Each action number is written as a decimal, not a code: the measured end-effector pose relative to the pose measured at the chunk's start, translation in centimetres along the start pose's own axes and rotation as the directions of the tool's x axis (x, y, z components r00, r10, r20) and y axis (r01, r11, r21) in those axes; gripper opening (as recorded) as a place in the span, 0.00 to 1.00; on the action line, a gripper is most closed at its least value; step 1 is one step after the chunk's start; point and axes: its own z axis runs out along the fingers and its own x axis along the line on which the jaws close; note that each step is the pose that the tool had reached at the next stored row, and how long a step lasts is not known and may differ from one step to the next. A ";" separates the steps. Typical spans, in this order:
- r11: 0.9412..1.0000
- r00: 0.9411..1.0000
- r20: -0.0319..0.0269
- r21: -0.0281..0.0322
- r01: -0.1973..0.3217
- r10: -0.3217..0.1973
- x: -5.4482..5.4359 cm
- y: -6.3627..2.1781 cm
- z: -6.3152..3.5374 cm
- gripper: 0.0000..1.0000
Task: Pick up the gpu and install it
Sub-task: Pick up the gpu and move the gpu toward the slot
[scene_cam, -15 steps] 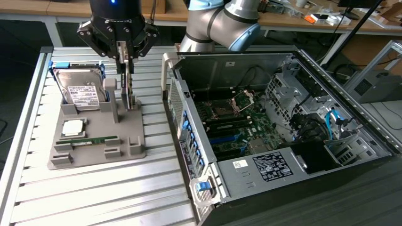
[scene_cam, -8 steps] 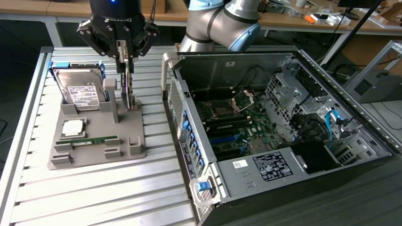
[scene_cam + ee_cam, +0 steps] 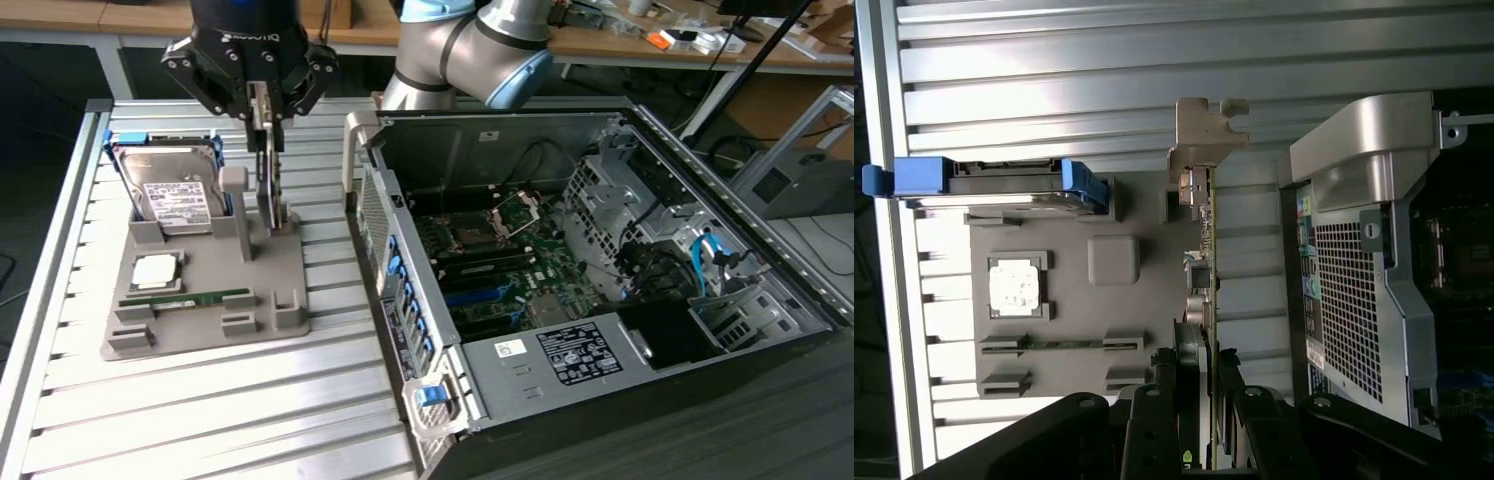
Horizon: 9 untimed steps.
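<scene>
The gpu [image 3: 275,195] is a thin dark card held on edge in my gripper, lifted out of the grey holder [image 3: 200,325]. Its lower edge is in the air above the holder. My gripper [image 3: 267,125] hangs straight above it, with the black fingers down over the card's upper part. In the wrist view the gpu [image 3: 1209,250] runs edge-on away from the gripper [image 3: 1209,375], with its metal bracket [image 3: 1199,140] at the far end. One finger presses on each face of the card, so the gripper is shut on it.
The holder carries a hard drive [image 3: 180,195] in a blue frame, a processor chip [image 3: 156,268] and a green memory stick [image 3: 187,298]. The open computer case [image 3: 400,290] lies to the exterior view's right, motherboard [image 3: 507,270] exposed. Ribbed metal table [image 3: 200,420] underneath.
</scene>
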 end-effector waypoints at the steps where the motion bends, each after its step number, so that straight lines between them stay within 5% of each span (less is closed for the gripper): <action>1: 1.000 1.000 0.000 0.000 0.000 0.000 0.0 0.00 -0.04 0.27; 9: 1.000 1.000 0.000 0.000 0.000 0.000 0.0 0.02 -0.39 0.27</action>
